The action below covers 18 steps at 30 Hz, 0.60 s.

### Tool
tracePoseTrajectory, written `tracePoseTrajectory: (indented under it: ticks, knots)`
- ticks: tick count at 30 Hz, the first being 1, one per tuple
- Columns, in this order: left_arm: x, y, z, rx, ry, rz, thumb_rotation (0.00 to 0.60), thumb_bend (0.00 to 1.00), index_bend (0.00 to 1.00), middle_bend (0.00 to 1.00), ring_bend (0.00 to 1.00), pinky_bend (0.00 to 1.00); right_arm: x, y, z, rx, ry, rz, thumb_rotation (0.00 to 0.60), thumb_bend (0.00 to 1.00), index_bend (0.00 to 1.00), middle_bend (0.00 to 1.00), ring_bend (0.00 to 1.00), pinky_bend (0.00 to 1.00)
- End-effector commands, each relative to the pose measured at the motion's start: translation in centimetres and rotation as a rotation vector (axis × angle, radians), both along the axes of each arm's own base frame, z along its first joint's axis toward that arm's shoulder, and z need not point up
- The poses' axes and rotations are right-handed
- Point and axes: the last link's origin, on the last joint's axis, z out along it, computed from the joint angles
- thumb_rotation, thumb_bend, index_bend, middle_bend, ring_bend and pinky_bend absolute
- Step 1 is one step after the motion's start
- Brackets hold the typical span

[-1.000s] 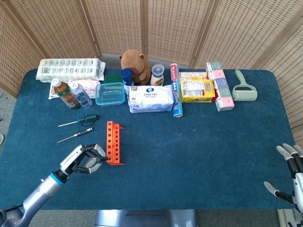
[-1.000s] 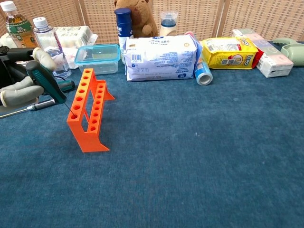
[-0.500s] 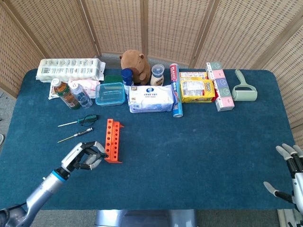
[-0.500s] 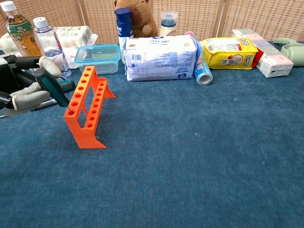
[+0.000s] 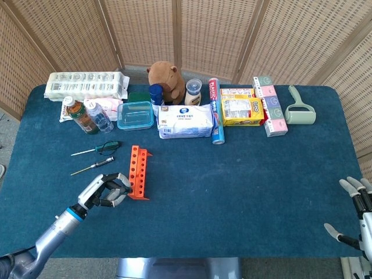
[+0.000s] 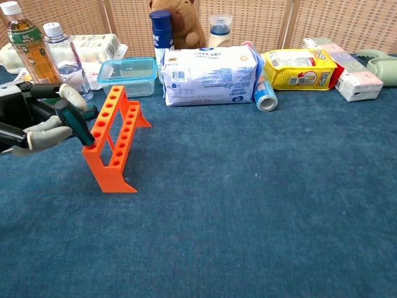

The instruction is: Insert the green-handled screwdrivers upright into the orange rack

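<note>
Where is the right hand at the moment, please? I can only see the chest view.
Observer: The right hand hovers open by the table's right edge, near the front, holding nothing.
Operator: Thank you. How many screwdrivers lie loose on the table?
Observer: Two, both left of the orange rack: a green-handled screwdriver and, nearer the robot, a second screwdriver. Both have their tips pointing left.
</note>
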Motion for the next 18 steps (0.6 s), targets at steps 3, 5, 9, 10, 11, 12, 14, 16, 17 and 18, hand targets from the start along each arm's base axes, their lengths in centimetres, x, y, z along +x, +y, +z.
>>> tracePoseTrajectory:
  ticks: [3, 5, 9, 10, 11, 12, 14, 16, 17, 18]
  knots:
    - [0.0, 0.0, -0.2, -0.018, 0.012, -0.006, 0.6, 0.47, 0.38, 0.9, 0.87, 0.91, 0.0, 0.0, 0.0, -0.001, -0.001, 0.0, 0.6, 0.0, 0.13, 0.13, 0.02, 0.0]
    - [0.1, 0.0, -0.2, -0.015, 0.011, -0.005, 0.6, 0.47, 0.35, 0.9, 0.87, 0.91, 0.0, 0.0, 0.0, -0.002, 0.0, 0.0, 0.6, 0.0, 0.13, 0.13, 0.02, 0.0]
    - [0.0, 0.0, 0.0, -0.014, 0.022, -0.012, 0.6, 0.47, 0.28, 0.9, 0.87, 0.91, 0.0, 0.0, 0.1, -0.002, -0.001, 0.001, 0.6, 0.0, 0.13, 0.13, 0.02, 0.0]
    - [0.0, 0.0, 0.1, -0.012, 0.032, -0.014, 0.6, 0.47, 0.26, 0.9, 0.87, 0.91, 0.0, 0.0, 0.0, -0.002, 0.0, 0.0, 0.6, 0.0, 0.13, 0.13, 0.02, 0.0]
    - [0.0, 0.0, 0.2, -0.007, 0.042, -0.018, 0.6, 0.47, 0.24, 0.9, 0.87, 0.91, 0.0, 0.0, 0.0, -0.002, 0.0, 0.0, 0.6, 0.0, 0.13, 0.13, 0.02, 0.0]
    - [0.0, 0.0, 0.3, -0.003, 0.047, -0.019, 0.6, 0.47, 0.23, 0.9, 0.87, 0.91, 0.0, 0.0, 0.0, -0.002, 0.0, 0.001, 0.6, 0.0, 0.13, 0.14, 0.02, 0.0]
    - [0.1, 0.0, 0.5, 0.001, 0.054, -0.017, 0.6, 0.47, 0.23, 0.9, 0.87, 0.91, 0.0, 0.0, 0.0, -0.003, 0.0, 0.001, 0.6, 0.0, 0.13, 0.14, 0.02, 0.0]
    - [0.0, 0.0, 0.7, 0.01, 0.063, -0.018, 0.6, 0.47, 0.23, 0.9, 0.87, 0.91, 0.0, 0.0, 0.0, -0.003, 0.001, 0.001, 0.6, 0.0, 0.13, 0.14, 0.02, 0.0]
    - [0.1, 0.0, 0.8, 0.012, 0.065, -0.019, 0.6, 0.47, 0.23, 0.9, 0.87, 0.91, 0.0, 0.0, 0.0, -0.003, 0.001, 0.0, 0.6, 0.0, 0.13, 0.14, 0.02, 0.0]
    - [0.1, 0.0, 1.0, 0.013, 0.067, -0.02, 0.6, 0.47, 0.23, 0.9, 0.87, 0.91, 0.0, 0.0, 0.0, -0.003, 0.001, 0.001, 0.6, 0.0, 0.13, 0.14, 0.02, 0.0]
